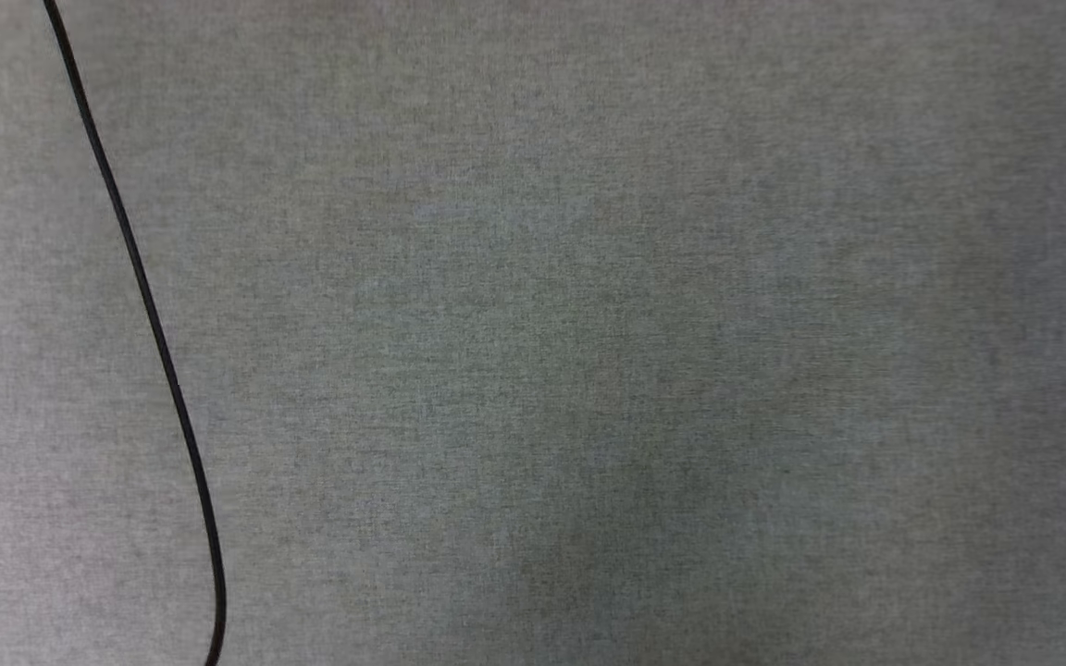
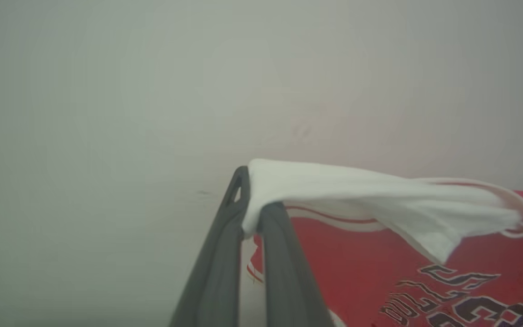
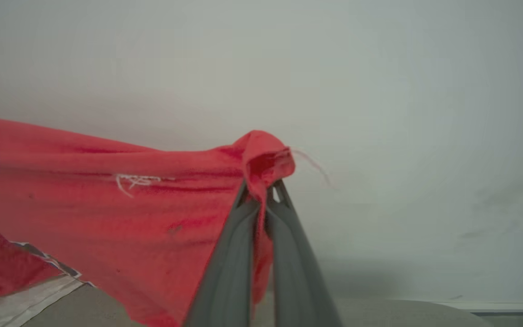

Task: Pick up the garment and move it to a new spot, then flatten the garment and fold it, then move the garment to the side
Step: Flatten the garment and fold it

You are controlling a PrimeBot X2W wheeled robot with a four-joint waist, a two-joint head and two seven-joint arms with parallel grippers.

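**Grey cloth worktop (image 1: 588, 370): jersey (image 2: 370, 254) strung between both claws**

Left gripper (image 2: 254, 200) is pinching a white panel; the red body and lettering run off to its right. Right gripper (image 3: 263, 188) is pinching a bunched red edge; the cloth runs off to its left. Long axis spans claw to claw, with a pale wall behind. Neither arm is nearer, so lowering probably needs both together. Can't tell if the low edge touches the worktop.

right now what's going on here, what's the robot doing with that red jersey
The robot holds a thin red and white jersey with black lettering between both arms. The left gripper has its jaws shut on a white fold; the right gripper has its jaws shut on a red corner. The fabric hangs spread between them, not yet laid flat.
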